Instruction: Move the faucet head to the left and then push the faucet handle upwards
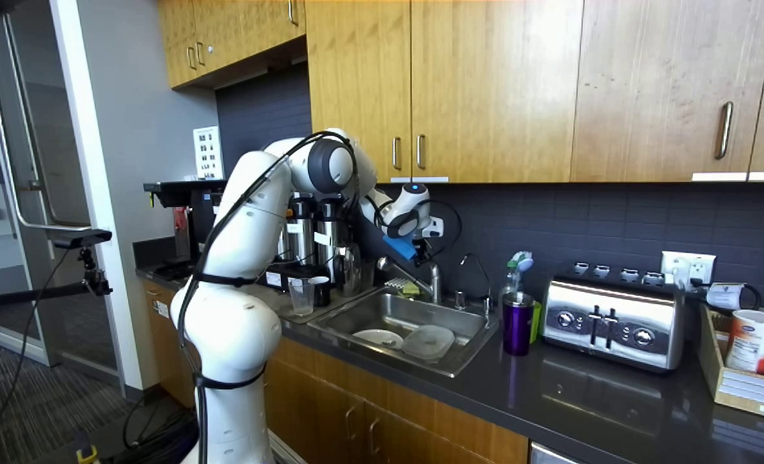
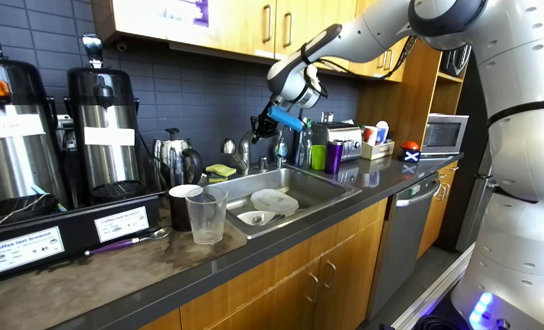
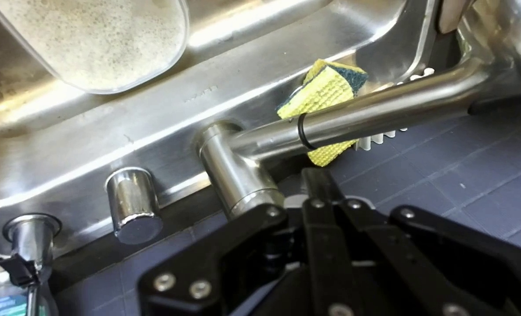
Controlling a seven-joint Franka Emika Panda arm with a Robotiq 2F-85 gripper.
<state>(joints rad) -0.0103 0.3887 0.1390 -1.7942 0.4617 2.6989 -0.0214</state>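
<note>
White arm [image 1: 253,219] is arching over the counter [image 1: 614,419] in both exterior views, gripper [image 3: 321,184] hanging aslant above the back rim of the sink [image 3: 243,90], close over the faucet [image 2: 244,156]. In the wrist view, bottom centre, the black fingers [image 3: 326,237] are pressing together at the tips, just beside the upper end of the faucet body; whether they are touching metal I cannot tell. The handle is hiding behind them; I am not making it out. The faucet head [image 2: 228,146] is pointing off to the left of the body in both exterior views, apart from the fingers; in the wrist view it is sitting in the upper right corner, partly cut off by the frame edge. The spout [image 3: 388,109] is running there from centre, crossing in front of a yellow sponge [image 3: 324,92]. Left of it a short steel stub [image 3: 133,202] is rising from the sink's back ledge. Inside the sink, upper left of that view, a cloudy tub [image 3: 98,39] is lying; in an exterior view a white dish [image 1: 377,336] is lying just left of it. Right of the sink there, a purple cup [image 1: 517,327] is standing upright, toaster [image 1: 604,328] gleaming farther right. In an exterior view, lower left, a clear cup [image 2: 207,222] is standing at the sink's near corner, a dark cup [image 2: 177,211] just behind it.
</note>
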